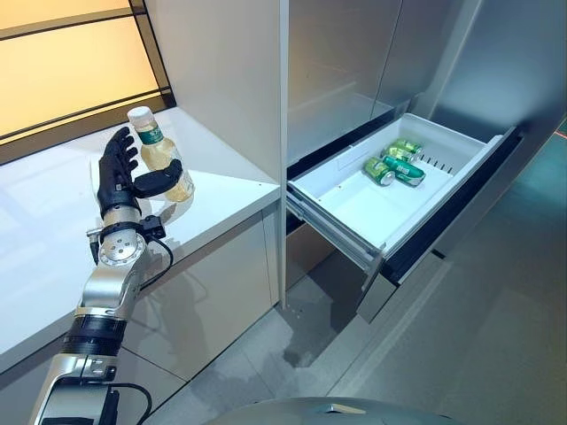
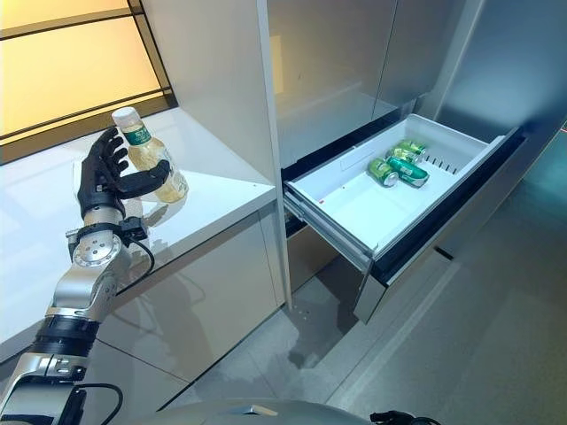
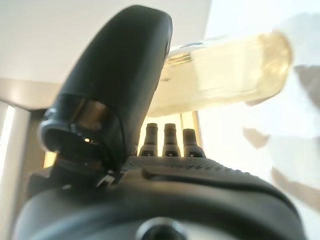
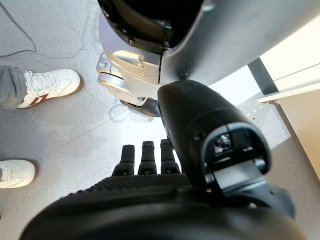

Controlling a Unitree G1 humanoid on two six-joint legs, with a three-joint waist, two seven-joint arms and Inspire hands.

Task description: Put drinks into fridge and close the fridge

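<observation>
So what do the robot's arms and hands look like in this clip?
The left arm is silver-grey metal with a round joint disc at the wrist, black collars lower down and a thin black cable beside it. The left hand is dark, with ribbed fingers. The right hand is equally dark: a textured palm and a smooth, bulky thumb.

The black left robot hand (image 1: 120,173) contrasts with the clear plastic bottle of pale yellow drink (image 1: 164,157), which has a white cap and a green label band. The glossy table (image 1: 53,212) is white. Three green metal cans with silver ends (image 1: 395,163) lie in the white plastic fridge drawer (image 1: 372,208). The fridge front is brushed silver-grey, the floor grey. The black right robot hand (image 4: 150,165) shows above white sneakers with dark red stripes (image 4: 47,87).
</observation>
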